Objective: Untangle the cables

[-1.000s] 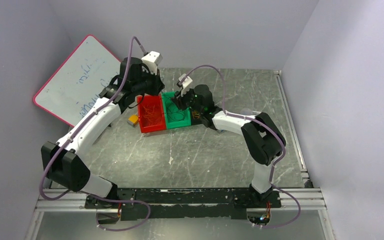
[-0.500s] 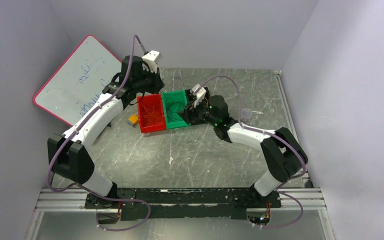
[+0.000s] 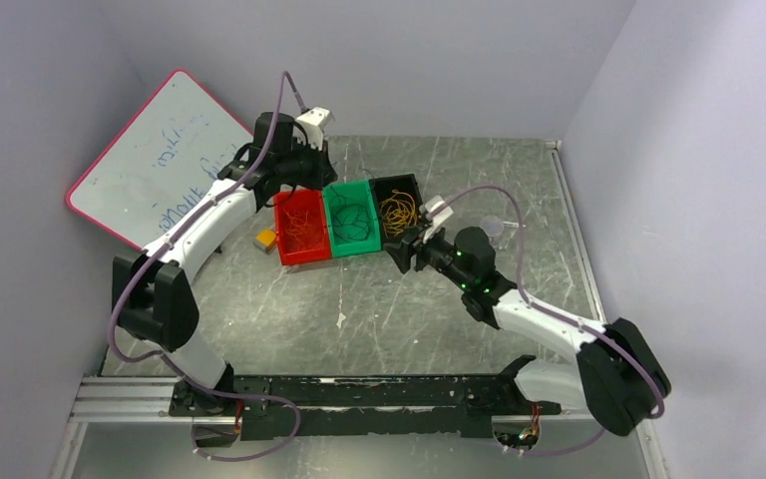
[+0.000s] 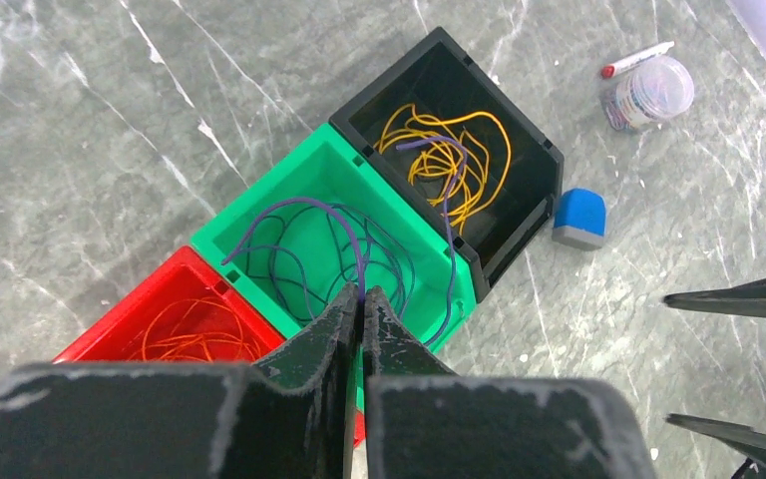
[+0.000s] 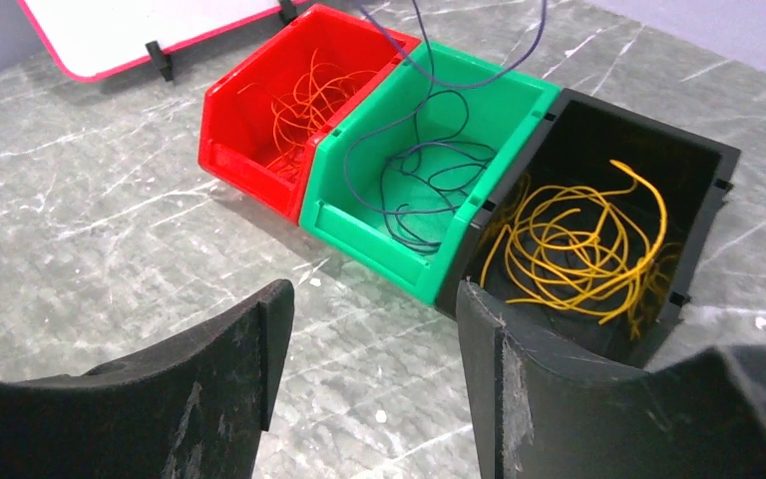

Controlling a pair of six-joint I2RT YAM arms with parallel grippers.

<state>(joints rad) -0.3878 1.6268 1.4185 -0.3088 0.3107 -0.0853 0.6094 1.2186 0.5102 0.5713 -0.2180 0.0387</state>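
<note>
Grey marbled desk (image 3: 439, 319) is carrying three bins side by side: red bin (image 5: 249, 150), green bin (image 5: 369, 225) and black bin (image 5: 608, 125). Over the last second the right arm has been pulling back from above the green bin toward the near side, so the black bin is now showing. The right fingers (image 5: 229, 379) are standing wide apart and holding nothing. The left fingers (image 4: 324, 334) are pinching together on the purple cable (image 4: 304, 201) above the green bin. One purple strand is hanging in the air, clear of the yellow cable (image 5: 571, 249). The orange cable (image 5: 304, 110) is lying alone in the red bin. Sorting is looking nearly finished, with only the held purple cable needing to be let down into the green bin. The whiteboard (image 3: 150, 160) is carrying handwriting too blurred to read, and no labels are showing.
</note>
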